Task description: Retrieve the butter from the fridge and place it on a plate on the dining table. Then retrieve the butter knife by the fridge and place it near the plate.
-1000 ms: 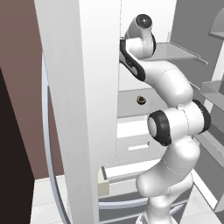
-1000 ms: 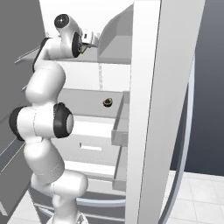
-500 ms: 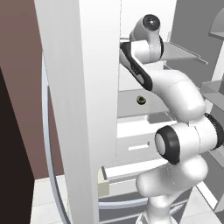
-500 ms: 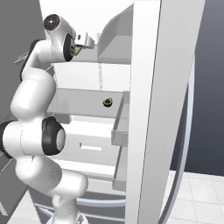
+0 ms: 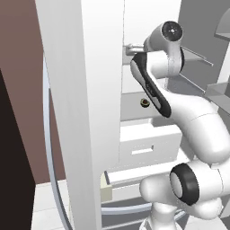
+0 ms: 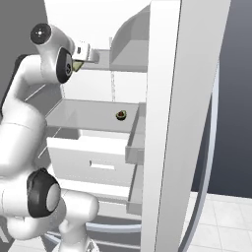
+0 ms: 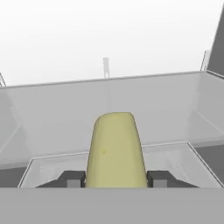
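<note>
Gripper (image 7: 116,181): I see it clamped on the butter (image 7: 115,151), one finger at each side.
Butter: raised above a grey shelf (image 7: 61,118) inside the open fridge (image 6: 167,123).
Lower shelf: I spot a small round dark item (image 6: 120,115).

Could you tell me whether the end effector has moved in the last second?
Yes: the end effector has pulled back toward the robot base, carrying the butter.

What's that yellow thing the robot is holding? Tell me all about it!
It is the butter, a small pale yellow stick with a rounded far end and a smooth, matte look. It sits between the two dark fingertips of the end effector, pointing away into the white fridge, above a grey shelf.
</note>
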### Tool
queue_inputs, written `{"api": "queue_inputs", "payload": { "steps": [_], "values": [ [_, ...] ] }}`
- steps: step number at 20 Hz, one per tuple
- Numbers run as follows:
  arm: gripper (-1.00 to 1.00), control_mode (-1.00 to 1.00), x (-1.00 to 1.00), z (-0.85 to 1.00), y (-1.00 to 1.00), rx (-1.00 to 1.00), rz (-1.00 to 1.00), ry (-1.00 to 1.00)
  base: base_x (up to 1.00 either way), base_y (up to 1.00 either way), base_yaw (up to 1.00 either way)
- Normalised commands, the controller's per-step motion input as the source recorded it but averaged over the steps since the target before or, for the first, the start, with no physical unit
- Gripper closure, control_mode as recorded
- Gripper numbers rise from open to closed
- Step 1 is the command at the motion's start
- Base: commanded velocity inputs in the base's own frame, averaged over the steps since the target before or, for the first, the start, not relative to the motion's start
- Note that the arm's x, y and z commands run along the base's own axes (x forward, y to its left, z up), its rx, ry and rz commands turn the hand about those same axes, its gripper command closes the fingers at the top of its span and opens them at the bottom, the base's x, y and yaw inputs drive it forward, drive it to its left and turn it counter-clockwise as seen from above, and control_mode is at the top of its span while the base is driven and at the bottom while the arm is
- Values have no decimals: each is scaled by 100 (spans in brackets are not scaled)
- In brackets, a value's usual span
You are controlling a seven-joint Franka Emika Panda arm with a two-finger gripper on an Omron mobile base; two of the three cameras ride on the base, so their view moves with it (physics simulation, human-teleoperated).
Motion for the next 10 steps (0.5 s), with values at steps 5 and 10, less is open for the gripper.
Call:
{"api": "queue_inputs", "payload": {
  "steps": [5,10],
  "values": [
    [100,-100,-94,0,-27,0,0,0,0,0,0],
    [100,-100,-98,0,-2,0,1,4,0,0,0]
  ]
}}
